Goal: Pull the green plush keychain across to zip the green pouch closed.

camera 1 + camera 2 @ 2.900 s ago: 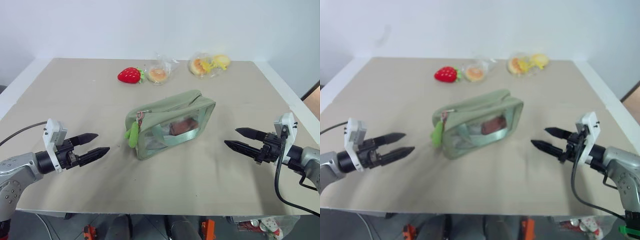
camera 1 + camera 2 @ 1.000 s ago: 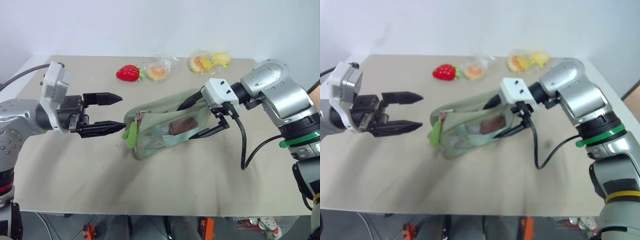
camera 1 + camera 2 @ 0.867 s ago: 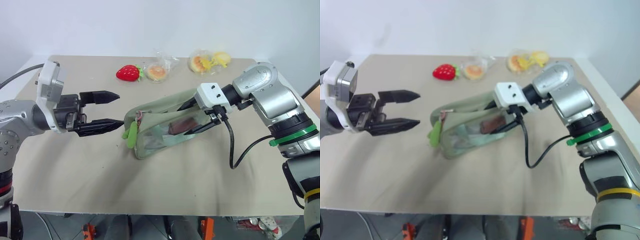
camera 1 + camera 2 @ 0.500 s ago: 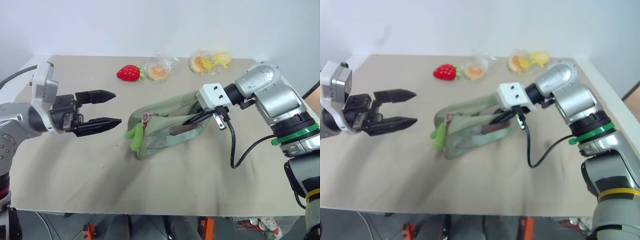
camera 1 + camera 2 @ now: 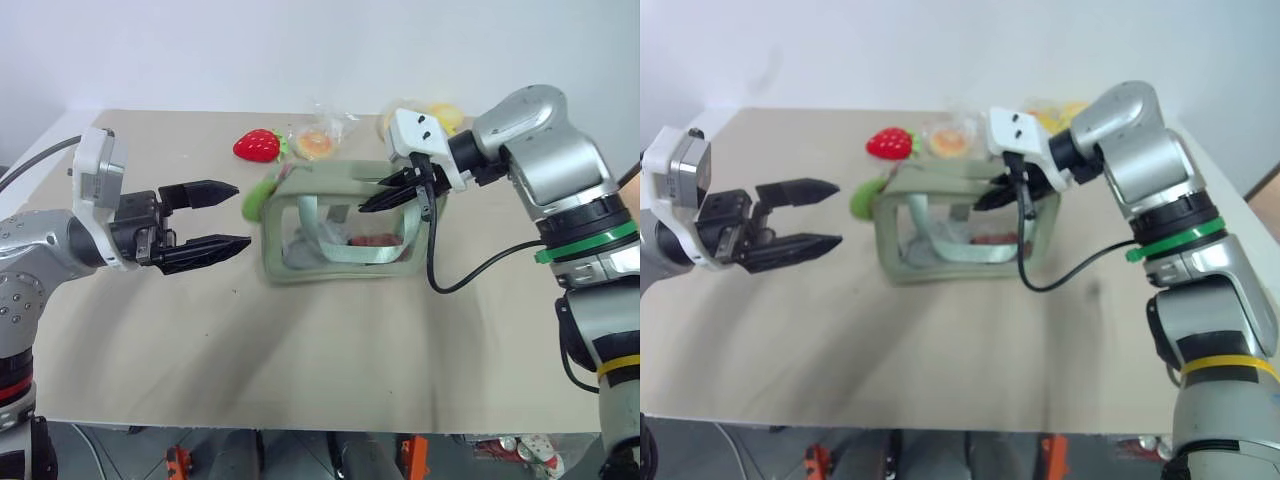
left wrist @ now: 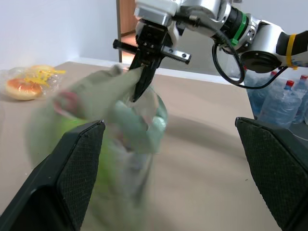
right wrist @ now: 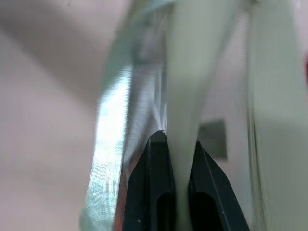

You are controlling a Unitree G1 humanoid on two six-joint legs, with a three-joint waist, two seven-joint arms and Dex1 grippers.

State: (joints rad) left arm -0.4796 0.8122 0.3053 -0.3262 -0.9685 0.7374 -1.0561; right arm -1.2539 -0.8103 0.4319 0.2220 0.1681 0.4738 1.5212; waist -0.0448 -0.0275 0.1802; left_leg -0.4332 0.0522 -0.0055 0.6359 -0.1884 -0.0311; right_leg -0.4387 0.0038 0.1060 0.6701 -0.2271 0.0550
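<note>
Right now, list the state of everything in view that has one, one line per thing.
Pouch: upright, window facing the robot, top edge pinched by the right tool; whether the zip is open or shut can't be told.
Keychain: hanging at the pouch's top left corner, not held.
Left tool: open, beside the keychain, apart from it.
Right tool: shut on the pouch's top fabric.
Strawberry: lying on the table behind the pouch.
Pastries: wrapped, untouched.

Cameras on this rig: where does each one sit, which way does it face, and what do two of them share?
Left eye and right eye views: on the head, looking down at the table; both arms show.
Left wrist view: along the open left gripper at the green pouch and the right gripper.
Right wrist view: along its fingers pinching pouch fabric.
Shared by left eye and left wrist views: the right gripper's hold on the pouch.
</note>
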